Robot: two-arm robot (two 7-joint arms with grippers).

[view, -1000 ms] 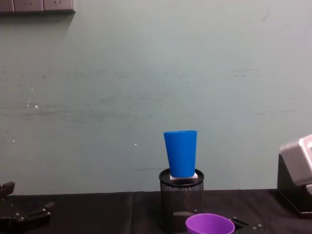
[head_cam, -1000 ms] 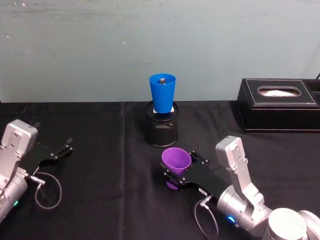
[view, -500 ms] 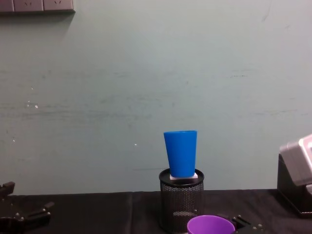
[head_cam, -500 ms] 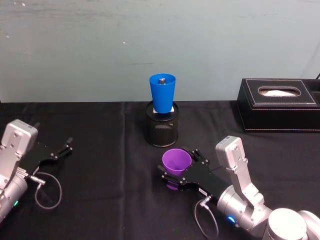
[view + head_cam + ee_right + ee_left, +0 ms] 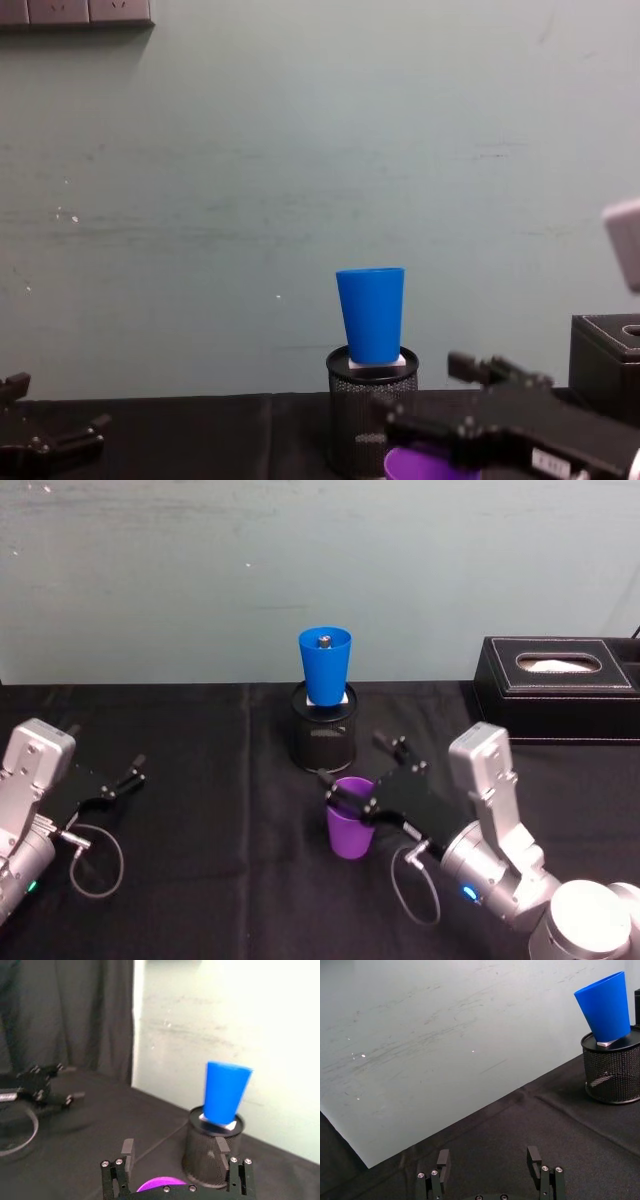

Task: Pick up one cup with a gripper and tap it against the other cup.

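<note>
Purple plastic is showing between the fingers of the right gripper (image 5: 352,782): the purple cup (image 5: 350,826) is standing upright with its rim below the black fingers, one finger passing over its mouth. The fingers are spread about as wide as the cup's top but are not holding it; the cup is resting on the black tablecloth (image 5: 200,880). The silver arm with its small blue light is reaching in behind the gripper, from the robot's right, with a grey cable looping below the wrist.

Just ahead of the gripper, beyond the fingertips, the black mesh holder (image 5: 323,738) is standing near the purple cup, and the blue cup (image 5: 324,666) is sitting upright in its top, on a small white piece, higher than the gripper. A small dark thing is lying inside the blue cup. The two cups are apart. From the chest the gripper is showing large and dark across the holder's lower part, with the purple rim just under it.

Off to the gripper's right, well apart, a black tissue box (image 5: 558,688) is sitting by the wall. Far to its left, the left gripper (image 5: 134,773) is lying low over the cloth, fingers parted and holding nothing.
</note>
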